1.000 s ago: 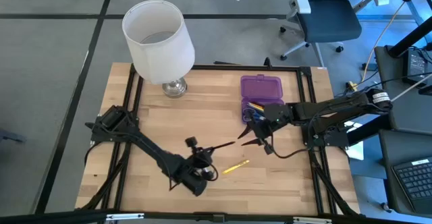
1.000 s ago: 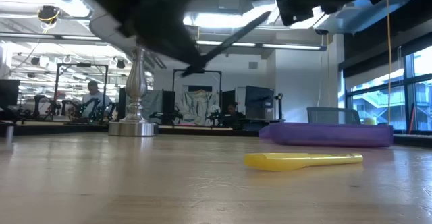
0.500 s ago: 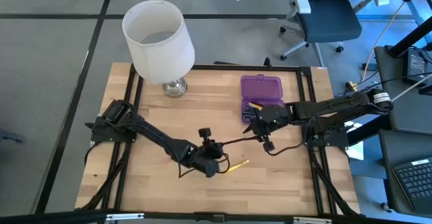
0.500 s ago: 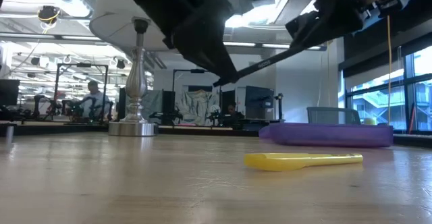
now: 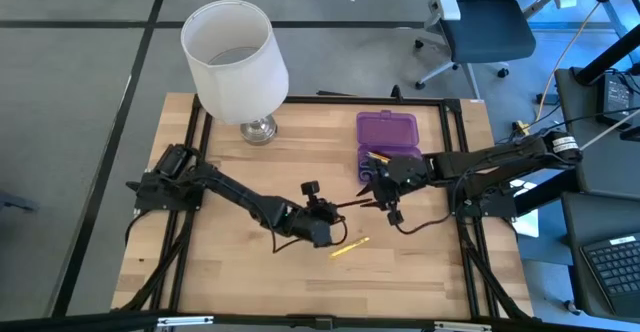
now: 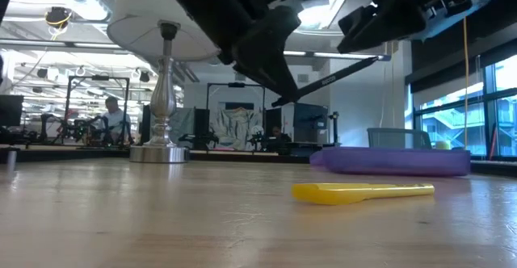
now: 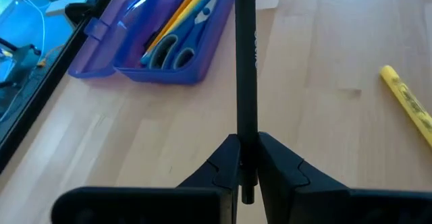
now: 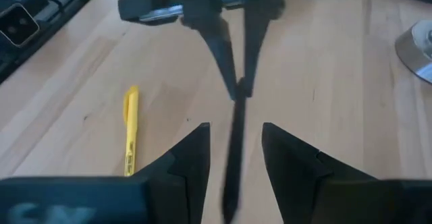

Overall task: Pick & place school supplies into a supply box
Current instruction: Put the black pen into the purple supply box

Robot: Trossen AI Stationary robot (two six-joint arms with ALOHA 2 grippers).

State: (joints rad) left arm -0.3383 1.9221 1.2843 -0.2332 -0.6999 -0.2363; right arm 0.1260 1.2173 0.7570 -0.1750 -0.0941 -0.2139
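Black pen held between your two grippers, above the table.
Your left gripper (image 7: 248,162) clamps the black pen (image 7: 246,62); right gripper (image 8: 233,158) stands open around its tip. Supply box (image 5: 387,132) just behind; yellow pen (image 5: 350,247) and lamp (image 5: 236,57) nearby. Pen's lettering unreadable.

Thin black pen (image 7: 246,82) raised off the wood, straight and slim, faint grey lettering along the barrel, one end clamped between dark fingers, the far end lying in the gap between a second pair. Yellow pen (image 5: 350,247) flat on the bare wood, slightly angled, well apart from the case. Translucent purple supply box (image 7: 128,69) open on the table, hinged lid (image 5: 387,128) folded back flat beside the tray, rounded corners. Inside the tray: blue-handled scissors (image 7: 165,48), an orange pencil (image 7: 177,13) and a yellow one, packed lengthwise side by side.
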